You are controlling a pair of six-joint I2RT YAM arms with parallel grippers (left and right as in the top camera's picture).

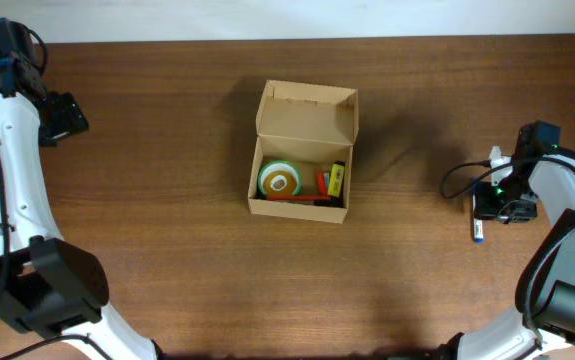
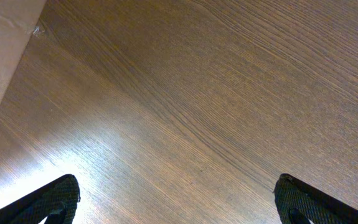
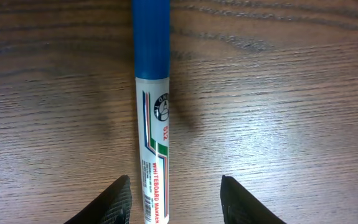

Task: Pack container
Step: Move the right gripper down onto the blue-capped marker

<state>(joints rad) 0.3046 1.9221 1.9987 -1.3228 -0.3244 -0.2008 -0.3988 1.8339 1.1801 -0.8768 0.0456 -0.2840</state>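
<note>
A small rectangular tan cardboard box [image 1: 305,118] sits near the middle of the dark brown wooden table [image 1: 167,220], its hinged flap lid standing open on the far side. Inside lie a green, orange and white roll of tape [image 1: 280,181] on the left and a small yellow oblong item [image 1: 336,179] on the right, with a red item [image 1: 320,184] between them; what the last two are I cannot tell. The right gripper [image 3: 175,190] is low over the table, well to the right of the box. Its black fingertips [image 3: 113,202] stand apart on either side of a white-barrelled whiteboard marker with a blue cap [image 3: 154,124]. The marker lies flat on the wood, cap pointing away from the gripper, and sits nearer the left fingertip than the right. The jaws are not clamped on it; bare wood shows on both sides of the barrel. The left gripper [image 2: 179,199] is at the far left corner of the table, well apart from the box. Its fingers [image 2: 51,202] are spread wide, with only wood grain between them.
</note>
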